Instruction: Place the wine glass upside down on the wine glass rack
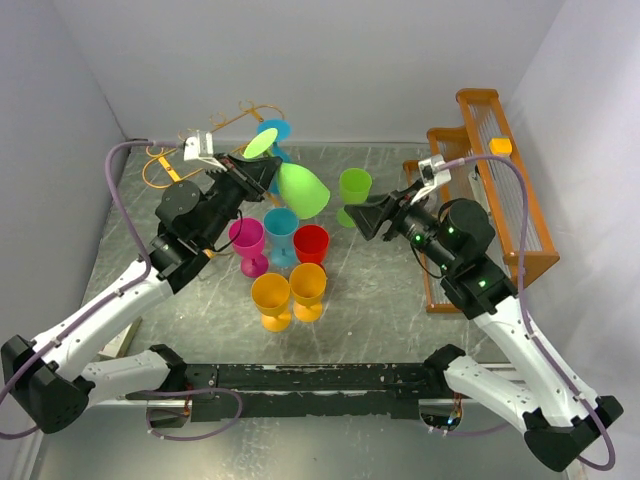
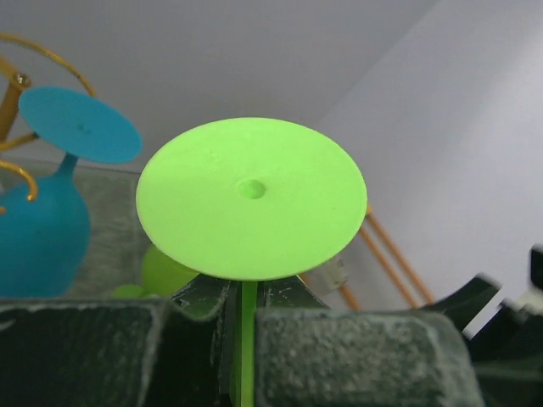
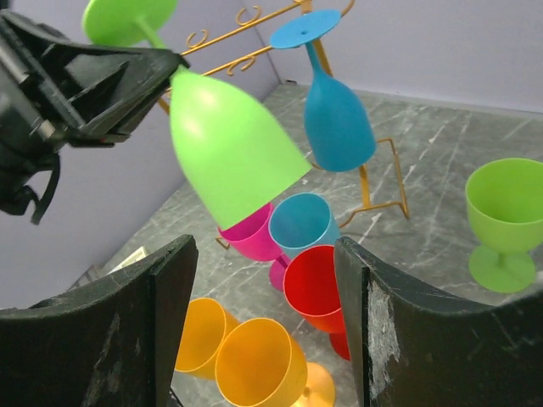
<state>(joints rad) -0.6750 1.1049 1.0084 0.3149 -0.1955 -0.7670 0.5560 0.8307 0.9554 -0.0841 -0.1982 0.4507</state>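
Green wine glass [image 1: 303, 190] tipped bowl-down, upper centre
Left gripper [image 1: 262, 172] clamps its stem — right gripper [image 1: 352, 215] wide open, empty.

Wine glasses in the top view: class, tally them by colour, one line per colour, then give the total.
Green: 2, the held green glass and the standing green glass
Blue glasses: 2
Orange glasses: 2
Red glass: 1
Pink glass: 1
Total: 8

Left pincer [image 1: 262, 172] tight; right pincer [image 1: 350, 215] wide
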